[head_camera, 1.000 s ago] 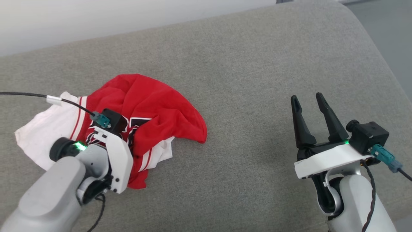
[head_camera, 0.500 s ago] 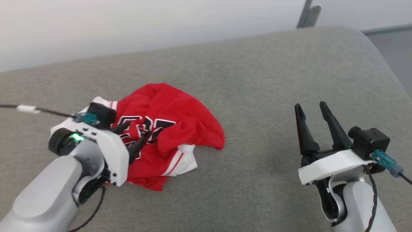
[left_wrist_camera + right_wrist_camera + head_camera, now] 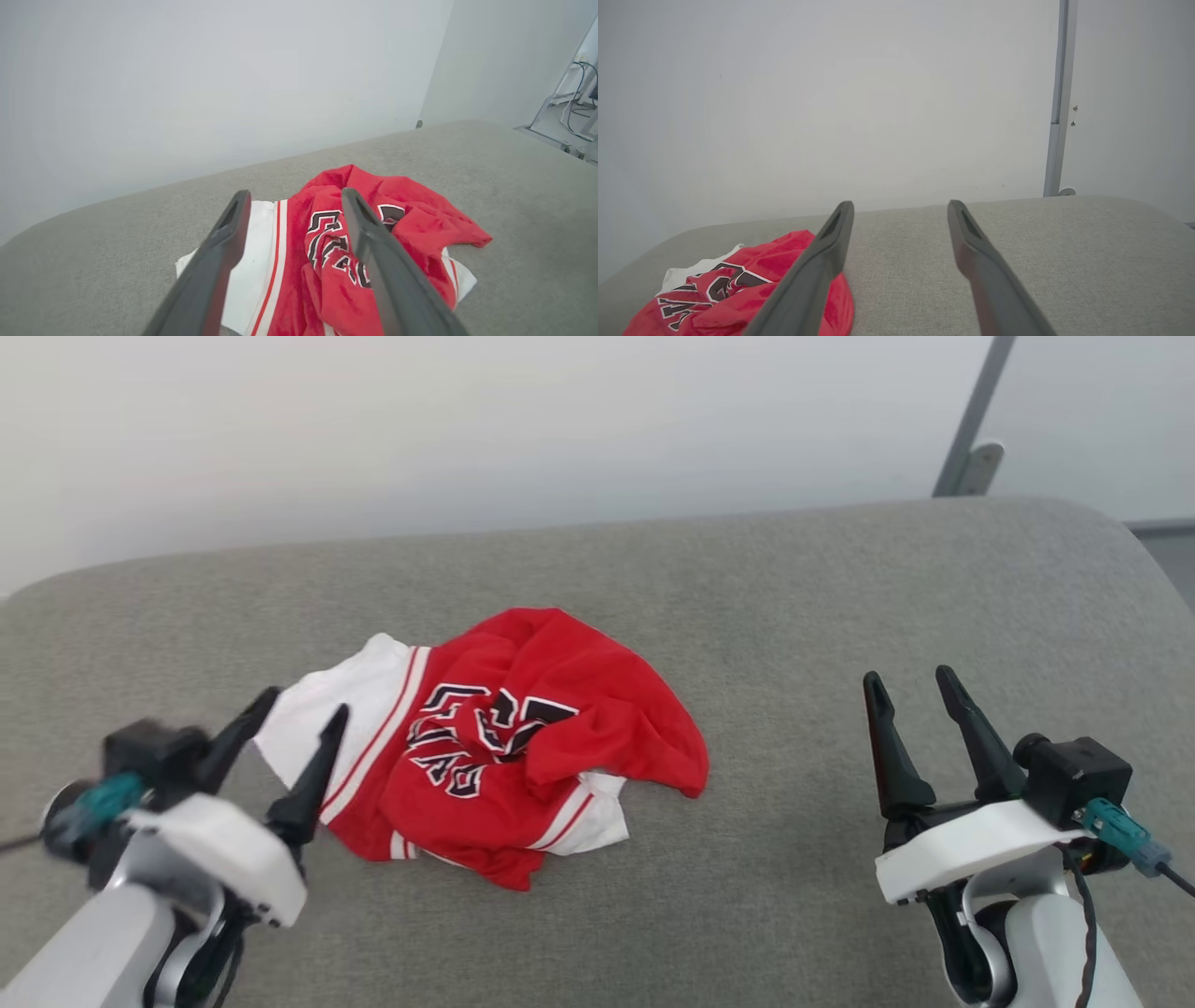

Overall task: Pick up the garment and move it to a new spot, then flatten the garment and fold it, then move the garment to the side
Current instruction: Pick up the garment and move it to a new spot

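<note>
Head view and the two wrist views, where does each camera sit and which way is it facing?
Head view: on the head, looking forward and down at the garment on the grey cushion; left gripper and right gripper show, both open.
Left wrist view: on the left wrist, looking along its fingers at the garment.
Right wrist view: on the right wrist, looking along its fingers toward the wall.
Shared: all three show the garment and grey cushion.

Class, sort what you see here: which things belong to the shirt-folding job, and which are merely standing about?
Job: garment, left gripper, right gripper, grey cushion beneath.
Merely about: metal post, white wall.
</note>
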You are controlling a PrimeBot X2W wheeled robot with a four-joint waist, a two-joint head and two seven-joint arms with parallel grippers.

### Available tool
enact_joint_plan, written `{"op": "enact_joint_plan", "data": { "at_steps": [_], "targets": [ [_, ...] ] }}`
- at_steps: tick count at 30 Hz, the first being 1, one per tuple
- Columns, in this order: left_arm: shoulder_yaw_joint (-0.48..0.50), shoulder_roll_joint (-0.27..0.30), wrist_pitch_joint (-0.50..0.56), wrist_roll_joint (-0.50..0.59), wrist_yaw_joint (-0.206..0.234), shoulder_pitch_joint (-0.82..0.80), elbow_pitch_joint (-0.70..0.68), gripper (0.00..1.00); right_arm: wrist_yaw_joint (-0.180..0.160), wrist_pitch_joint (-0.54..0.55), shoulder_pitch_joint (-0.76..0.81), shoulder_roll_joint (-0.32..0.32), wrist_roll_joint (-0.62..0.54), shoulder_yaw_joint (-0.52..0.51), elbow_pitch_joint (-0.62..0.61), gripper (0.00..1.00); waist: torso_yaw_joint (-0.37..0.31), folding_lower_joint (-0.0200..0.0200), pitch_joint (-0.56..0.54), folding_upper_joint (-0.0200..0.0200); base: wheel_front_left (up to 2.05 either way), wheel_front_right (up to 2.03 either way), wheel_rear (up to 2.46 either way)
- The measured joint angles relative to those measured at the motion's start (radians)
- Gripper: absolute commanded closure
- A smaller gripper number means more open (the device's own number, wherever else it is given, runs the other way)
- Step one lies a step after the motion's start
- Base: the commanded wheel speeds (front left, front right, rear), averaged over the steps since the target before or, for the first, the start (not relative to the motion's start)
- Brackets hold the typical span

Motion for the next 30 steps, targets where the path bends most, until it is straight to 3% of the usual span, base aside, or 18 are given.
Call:
{"op": "enact_joint_plan", "data": {
  "at_steps": [8, 14, 20, 30],
  "targets": [
    [0.118, 0.021, -0.112, -0.020, 0.098, 0.184, -0.091, 0.00, 0.000, 0.014, 0.031, 0.000, -0.006, -0.008, -0.006, 0.00, 0.030, -0.0001, -0.036, 0.0000, 0.00, 0.00, 0.00],
    [0.241, -0.014, -0.119, 0.002, 0.137, 0.319, -0.154, 0.00, 0.000, 0.020, 0.044, 0.000, -0.008, -0.016, -0.013, 0.00, 0.040, 0.0000, -0.048, 0.0000, 0.00, 0.00, 0.00],
    [0.377, -0.104, -0.120, 0.059, 0.118, 0.442, -0.203, 0.00, 0.000, 0.023, 0.056, 0.000, -0.012, -0.016, -0.019, 0.00, 0.041, 0.0000, -0.051, 0.0000, 0.00, 0.00, 0.00],
    [0.513, -0.256, -0.120, 0.174, 0.017, 0.544, -0.210, 0.00, 0.000, 0.019, 0.074, 0.000, -0.008, -0.026, -0.019, 0.00, 0.049, 0.0000, -0.052, 0.0000, 0.00, 0.00, 0.00]
  ]
}}
